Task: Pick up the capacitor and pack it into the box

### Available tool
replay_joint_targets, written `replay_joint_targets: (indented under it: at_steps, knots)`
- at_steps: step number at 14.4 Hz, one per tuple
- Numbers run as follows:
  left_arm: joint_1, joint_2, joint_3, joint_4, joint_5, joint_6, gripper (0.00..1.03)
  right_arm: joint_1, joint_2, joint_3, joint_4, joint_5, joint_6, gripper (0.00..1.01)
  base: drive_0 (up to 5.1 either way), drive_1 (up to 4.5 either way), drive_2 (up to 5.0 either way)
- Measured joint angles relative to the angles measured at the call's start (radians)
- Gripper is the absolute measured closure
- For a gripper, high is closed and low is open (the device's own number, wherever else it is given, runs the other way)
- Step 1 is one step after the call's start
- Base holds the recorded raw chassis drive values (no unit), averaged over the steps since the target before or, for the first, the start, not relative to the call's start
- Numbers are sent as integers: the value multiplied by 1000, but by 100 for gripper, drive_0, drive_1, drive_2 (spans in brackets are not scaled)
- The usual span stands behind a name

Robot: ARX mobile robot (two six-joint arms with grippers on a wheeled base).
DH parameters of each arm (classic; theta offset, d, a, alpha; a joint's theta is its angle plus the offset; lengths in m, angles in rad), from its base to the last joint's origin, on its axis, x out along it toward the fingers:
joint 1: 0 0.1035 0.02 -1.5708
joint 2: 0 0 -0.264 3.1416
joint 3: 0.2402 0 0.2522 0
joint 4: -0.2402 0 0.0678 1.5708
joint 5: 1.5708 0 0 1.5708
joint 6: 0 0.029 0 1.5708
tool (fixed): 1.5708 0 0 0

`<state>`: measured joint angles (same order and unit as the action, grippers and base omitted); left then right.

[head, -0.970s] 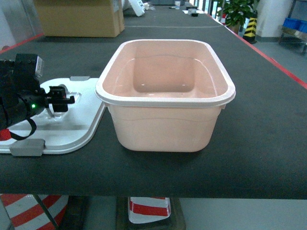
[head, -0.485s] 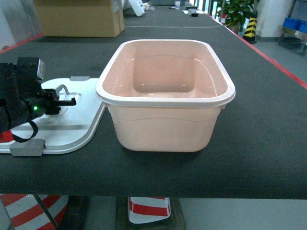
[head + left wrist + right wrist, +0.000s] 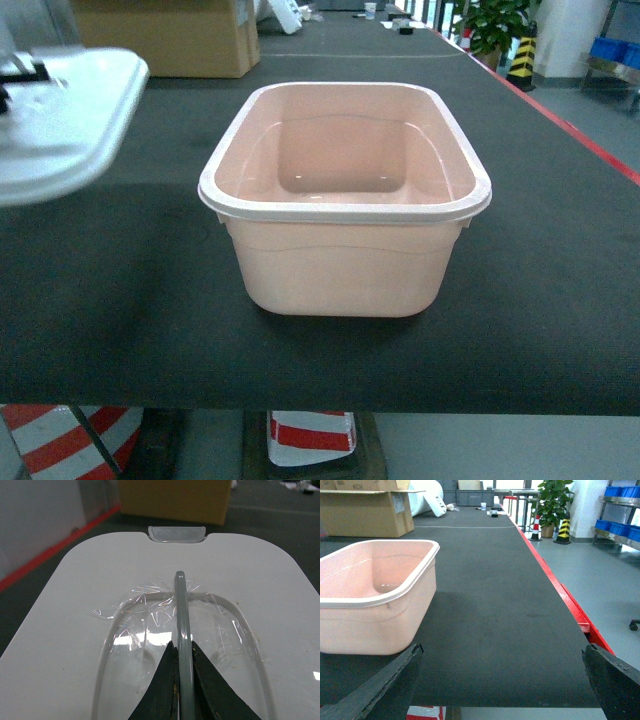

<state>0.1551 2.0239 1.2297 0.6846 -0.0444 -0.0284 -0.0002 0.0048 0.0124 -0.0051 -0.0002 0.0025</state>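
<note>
Lid [image 3: 75, 630] handle [image 3: 183, 615] sits clamped between the left gripper [image 3: 182, 652] fingers, white panel raised at upper left of the head view. Right gripper [image 3: 502, 672] is spread wide, holding nothing. Box [image 3: 345, 195] stands mid-frame on the dark table [image 3: 540, 260], no capacitor visible.

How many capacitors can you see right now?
0. None lies in the box, on the table, or on the lid held up by the left claw. Some may be out of view.
</note>
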Motion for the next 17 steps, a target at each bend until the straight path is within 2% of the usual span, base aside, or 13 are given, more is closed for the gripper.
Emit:
replay_joint_targets:
  at_steps: [3, 6, 8, 9, 13, 15, 17]
  knots:
    - [-11, -133, 0, -79, -50, -3, 101, 0, 0, 0, 0, 0, 0, 3, 0, 0, 0]
    - [-98, -229, -3, -124, -108, -2, 101, 0, 0, 0, 0, 0, 0, 3, 0, 0, 0]
    - [-183, -265, -3, -145, -133, -3, 101, 0, 0, 0, 0, 0, 0, 3, 0, 0, 0]
    - [-298, -262, 2, -158, -171, -11, 101, 0, 0, 0, 0, 0, 0, 3, 0, 0, 0]
    - [-538, -130, 106, -211, -279, -73, 101, 0, 0, 0, 0, 0, 0, 3, 0, 0, 0]
    - [-612, -79, 153, -226, -327, -104, 101, 0, 0, 0, 0, 0, 0, 3, 0, 0, 0]
    - [-651, -26, 201, -237, -369, -122, 101, 0, 0, 0, 0, 0, 0, 3, 0, 0, 0]
